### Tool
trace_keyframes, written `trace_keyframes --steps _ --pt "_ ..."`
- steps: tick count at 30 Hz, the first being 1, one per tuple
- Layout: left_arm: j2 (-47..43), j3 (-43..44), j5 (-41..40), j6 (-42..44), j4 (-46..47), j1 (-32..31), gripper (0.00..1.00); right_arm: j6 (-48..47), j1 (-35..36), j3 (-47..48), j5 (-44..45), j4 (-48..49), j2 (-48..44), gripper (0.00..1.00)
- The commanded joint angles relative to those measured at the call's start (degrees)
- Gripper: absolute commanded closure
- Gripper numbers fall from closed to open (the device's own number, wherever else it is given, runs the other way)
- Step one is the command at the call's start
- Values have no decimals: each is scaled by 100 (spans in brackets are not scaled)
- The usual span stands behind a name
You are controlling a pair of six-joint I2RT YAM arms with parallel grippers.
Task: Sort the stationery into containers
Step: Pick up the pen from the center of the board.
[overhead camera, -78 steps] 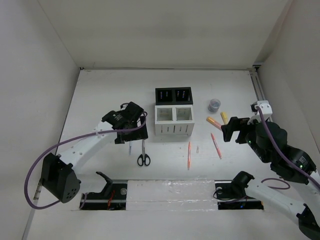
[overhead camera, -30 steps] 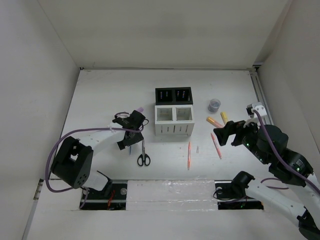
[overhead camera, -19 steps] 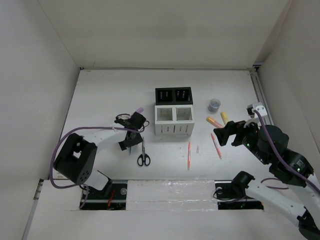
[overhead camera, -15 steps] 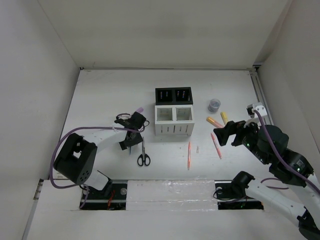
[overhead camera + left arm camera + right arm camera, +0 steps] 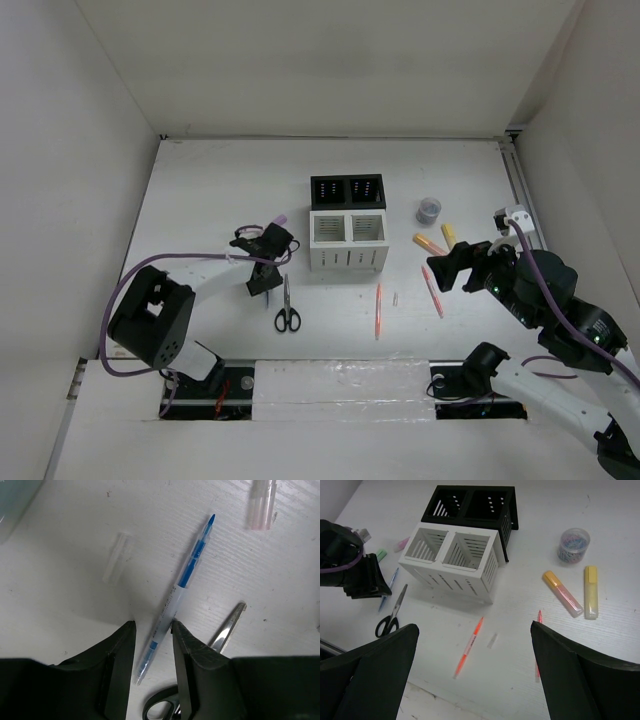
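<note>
On the white worktop (image 5: 200,200), left of the organizer (image 5: 347,240), the blue pen (image 5: 187,572) lies beside the scissors (image 5: 225,627), its end between the left tool (image 5: 152,642)'s parted fingers. The right tool (image 5: 474,630) hangs released.

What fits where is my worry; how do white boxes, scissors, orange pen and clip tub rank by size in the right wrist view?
1. white boxes.
2. orange pen and scissors, alike in length.
3. clip tub, though farther off.
</note>
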Motion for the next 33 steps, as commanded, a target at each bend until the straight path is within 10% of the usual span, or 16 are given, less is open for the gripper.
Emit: trace_keyframes --steps 1,20,33 --pt "197 -105 113 108 6 10 70 57 -23 15 -55 282 6 0" --pt "470 -157 271 266 226 10 100 162 -23 15 -55 230 -46 0" --pt "523 316 -186 170 -309 -411 100 162 -23 -47 -108 300 -47 0"
